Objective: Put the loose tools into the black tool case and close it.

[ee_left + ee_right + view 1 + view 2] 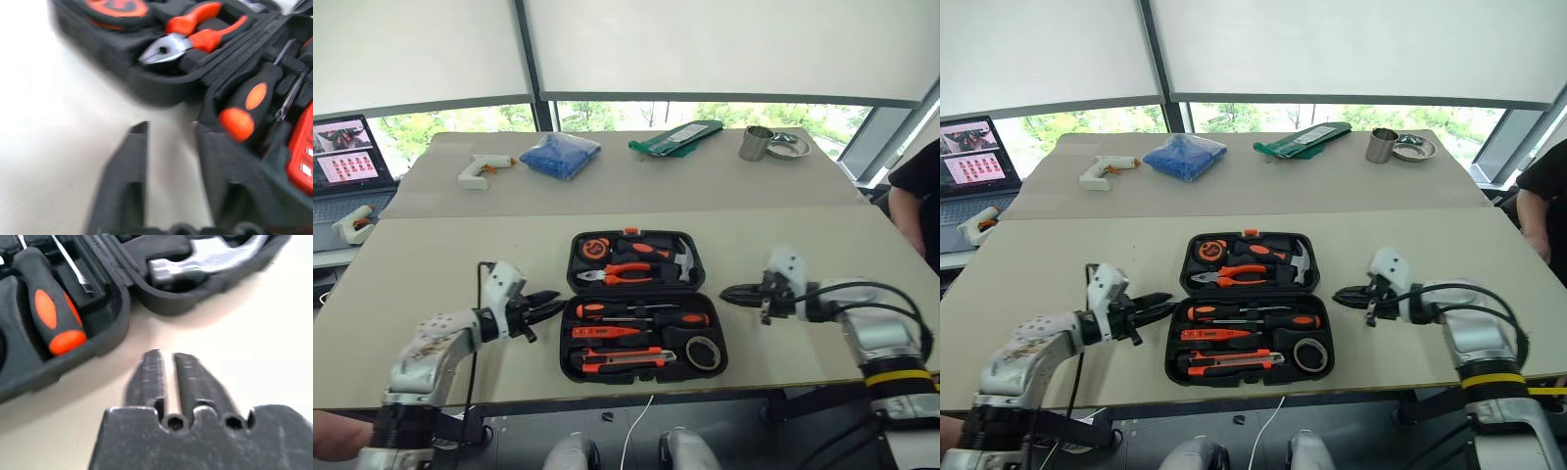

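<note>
- Case (644, 318) lying open at the desk's (431, 284) near edge, flanked by both grippers.
- Screwdrivers (641, 313), tester pen (607, 332), utility knife (622, 358) and tape roll (705, 352) sitting in the near half's recesses.
- Left gripper (548, 305) hanging parted and empty; right gripper (736, 293) standing slightly parted, empty.
- Loading is appearing complete; the next move is calling for folding one half over and latching.

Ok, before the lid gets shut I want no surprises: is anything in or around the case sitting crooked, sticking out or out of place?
Nothing stands out. The black tool case lies open and flat on the table, and the screwdrivers, knife, tester pen and tape roll all sit in its recesses. Both grippers, left and right, hang beside it, holding nothing.
</note>
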{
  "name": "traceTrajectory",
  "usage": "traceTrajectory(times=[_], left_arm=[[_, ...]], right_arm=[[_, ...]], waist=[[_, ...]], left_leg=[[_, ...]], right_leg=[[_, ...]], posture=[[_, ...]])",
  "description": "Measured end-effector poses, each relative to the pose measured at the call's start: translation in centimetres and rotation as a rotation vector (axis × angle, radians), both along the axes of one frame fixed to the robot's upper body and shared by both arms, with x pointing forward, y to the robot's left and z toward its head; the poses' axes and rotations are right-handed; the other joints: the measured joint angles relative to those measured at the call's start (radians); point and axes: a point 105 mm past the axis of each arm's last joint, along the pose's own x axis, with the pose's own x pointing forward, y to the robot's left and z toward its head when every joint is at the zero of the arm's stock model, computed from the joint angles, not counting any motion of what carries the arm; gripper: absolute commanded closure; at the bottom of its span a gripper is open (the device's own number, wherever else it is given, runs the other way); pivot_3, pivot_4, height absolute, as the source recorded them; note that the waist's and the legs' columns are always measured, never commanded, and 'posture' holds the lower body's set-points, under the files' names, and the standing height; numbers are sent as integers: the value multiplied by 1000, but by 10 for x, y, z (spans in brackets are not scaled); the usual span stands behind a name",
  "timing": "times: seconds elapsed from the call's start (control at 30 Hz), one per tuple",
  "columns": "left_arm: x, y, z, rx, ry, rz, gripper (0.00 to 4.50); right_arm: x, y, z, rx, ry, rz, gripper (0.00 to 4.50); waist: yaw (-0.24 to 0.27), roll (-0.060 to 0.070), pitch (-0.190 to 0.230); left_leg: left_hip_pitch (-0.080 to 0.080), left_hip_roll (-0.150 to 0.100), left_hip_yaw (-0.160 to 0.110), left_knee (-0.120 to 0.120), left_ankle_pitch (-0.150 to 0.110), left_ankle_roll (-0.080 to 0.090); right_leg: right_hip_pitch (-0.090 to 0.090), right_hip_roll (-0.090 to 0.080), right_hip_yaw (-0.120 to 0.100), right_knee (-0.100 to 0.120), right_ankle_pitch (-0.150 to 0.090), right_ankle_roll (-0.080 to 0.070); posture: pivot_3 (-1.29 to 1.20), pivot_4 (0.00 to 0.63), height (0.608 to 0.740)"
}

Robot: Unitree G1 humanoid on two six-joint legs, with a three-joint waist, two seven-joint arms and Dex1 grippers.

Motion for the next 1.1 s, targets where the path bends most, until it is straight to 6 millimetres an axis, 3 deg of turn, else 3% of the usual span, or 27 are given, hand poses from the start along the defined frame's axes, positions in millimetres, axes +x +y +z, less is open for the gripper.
traceTrajectory(times=[0.13,0.27,0.33,0.43,0.5,0.63,0.73,0.9,1.1], left_arm=[[-4,35,13,-15,88,130,106],[-7,59,29,9,109,215,0],[-7,67,32,15,101,255,0],[-4,71,30,5,101,290,0],[4,61,36,-33,95,265,0],[30,20,58,-72,107,152,0],[42,-6,54,-61,188,104,0],[62,-40,45,-48,269,79,0],[70,-44,36,-28,310,103,0]], right_arm=[[-16,-20,-1,10,40,-57,1297],[-26,-44,-5,-22,60,-181,50],[-25,-56,-6,-38,60,-279,50],[-21,-55,-1,12,75,-362,50],[-10,-46,9,75,85,-397,50],[22,-10,53,174,115,-395,50],[37,11,66,190,225,-413,50],[51,44,53,156,415,-437,50],[62,48,31,99,491,-505,50]], waist=[[3,0,0],[4,-1,0],[4,-1,0],[-1,-1,1],[-2,-3,2],[0,-4,2],[0,-4,2],[0,-4,2],[-1,-4,2]], left_leg=[[0,-1,0,0,0,0],[1,-1,0,0,0,0],[1,-1,1,0,0,0],[2,0,1,0,1,-1],[2,0,1,0,3,-2],[1,-2,1,0,7,0],[1,-3,0,0,7,0],[-5,-4,0,-1,7,1],[-11,-5,0,-1,6,2]], right_leg=[[0,0,1,0,0,1],[0,-1,1,0,0,1],[0,-1,2,0,-1,0],[0,1,3,0,0,0],[0,1,3,0,1,-3],[0,1,3,-1,3,-4],[0,1,3,0,6,-3],[-4,1,1,-1,6,-2],[-6,0,-1,-1,6,0]], posture=[[0,150,740],[0,150,740],[0,150,740],[0,150,740],[0,150,740],[0,150,740],[0,150,740],[0,150,740],[0,150,740]])
